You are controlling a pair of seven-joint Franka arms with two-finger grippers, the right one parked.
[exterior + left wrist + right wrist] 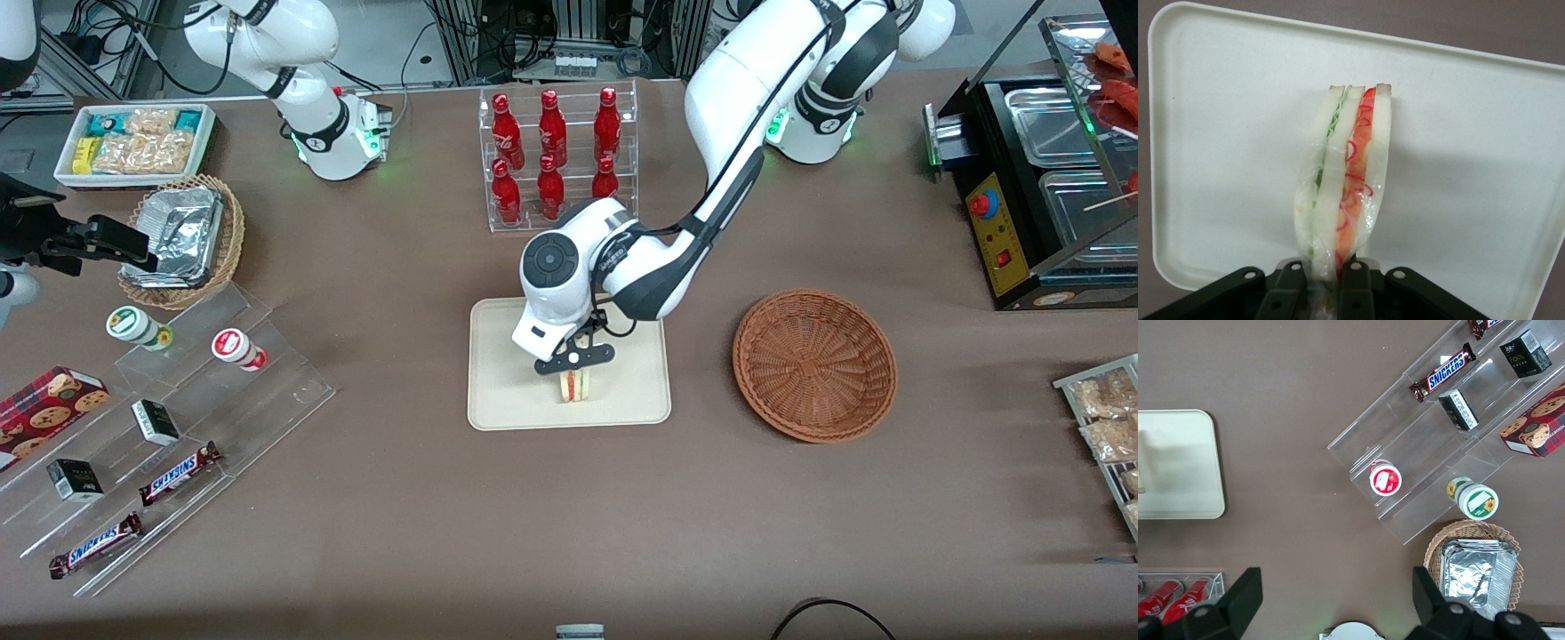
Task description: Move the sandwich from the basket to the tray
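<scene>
1. Front view: the working arm is reaching from its base at the upper right of the frame down toward the centre, its elbow bending over the worktop (373, 533) and its wrist pointing straight down over the tray (507, 404).
2. The tool (576, 366) is hanging just above the tray's middle and is clenching the top of the sandwich (574, 385), which is standing upright with its lower edge at the tray surface; whether it is touching the tray cannot be told.
3. The basket (814, 364) is sitting right of centre, apart from the tray, toward the working arm's end of the worktop, with nothing in it.
4. A clear rack of red bottles (556, 156) is standing above the tray in the frame, farther from the camera.
5. Left wrist view: the tool (1323, 285) is gripping one end of the sandwich (1345, 180), with a black finger pressing on each side of the bread; the wedge is stretching away from the fingers over the tray (1225, 133).
6. Right wrist view: a corner of the tray (1178, 463) is showing at the left edge, and a foil-lined wicker basket (1475, 570) is sitting at the lower right.
</scene>
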